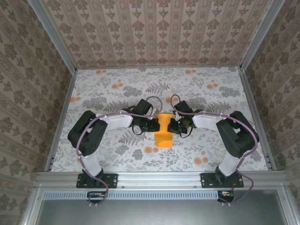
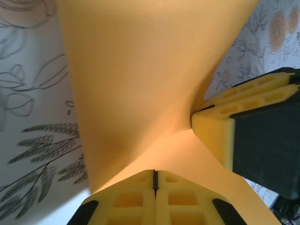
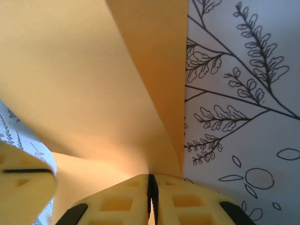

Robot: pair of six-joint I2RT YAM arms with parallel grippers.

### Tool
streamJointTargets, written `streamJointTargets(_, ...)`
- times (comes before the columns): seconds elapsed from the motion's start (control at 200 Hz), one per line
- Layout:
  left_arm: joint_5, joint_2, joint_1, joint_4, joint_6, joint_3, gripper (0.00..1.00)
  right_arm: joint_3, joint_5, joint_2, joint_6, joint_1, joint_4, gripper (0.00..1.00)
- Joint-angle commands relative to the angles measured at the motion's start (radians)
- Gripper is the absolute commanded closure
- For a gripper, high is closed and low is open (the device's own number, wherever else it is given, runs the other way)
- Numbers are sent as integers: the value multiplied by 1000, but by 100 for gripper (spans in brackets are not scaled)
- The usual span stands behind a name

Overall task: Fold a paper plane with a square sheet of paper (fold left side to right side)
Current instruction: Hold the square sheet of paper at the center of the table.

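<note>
Left gripper (image 2: 155, 177): pads (image 2: 126, 199) pressed together, clamped on the edge of the square sheet of paper (image 2: 140, 75). The sheet fans up and away straight ahead of the tips. Right gripper (image 3: 151, 183): pads slightly apart, at the sheet where its curl runs down into their gap. From the left wrist, the right gripper's yellow pad sits just ahead-right of the left fingers, touching the paper.

Progress, as a judgement:
- Sheet is partly off the cloth and gathered between both grippers, so the left-to-right fold looks under way.
- No flat, pressed crease is visible, and no pointed dart shape.
- Most of the folding looks left to do.

Materials and shapes:
- Pads are pale yellow and blocky, with rectangular recesses and black backing.
- Paper is thin, matte, bright orange and plain. It bows in soft curves with no sharp line.
- From above it reads as waisted between the two grippers, wider on the side toward the arm bases.
- Floral cloth (image 1: 117, 89) lies flat beneath and around the fingers: pale, with grey leaf sprigs and small orange blotches.
- Patterned wall panels (image 1: 154, 33) stand beyond.
</note>
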Motion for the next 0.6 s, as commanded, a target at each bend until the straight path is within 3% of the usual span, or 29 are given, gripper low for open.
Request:
streamJointTargets(0.0, 11, 34, -10, 8, -7, 24, 95, -12, 55, 34, -14, 3, -129, 87)
streamJointTargets(0.39, -37, 73, -19, -62, 10, 18, 95, -12, 40, 26, -18, 3, -119, 87)
streamJointTargets(0.595, -60, 78, -25, -86, 10, 4, 95, -49, -25, -50, 9, -10, 21, 87)
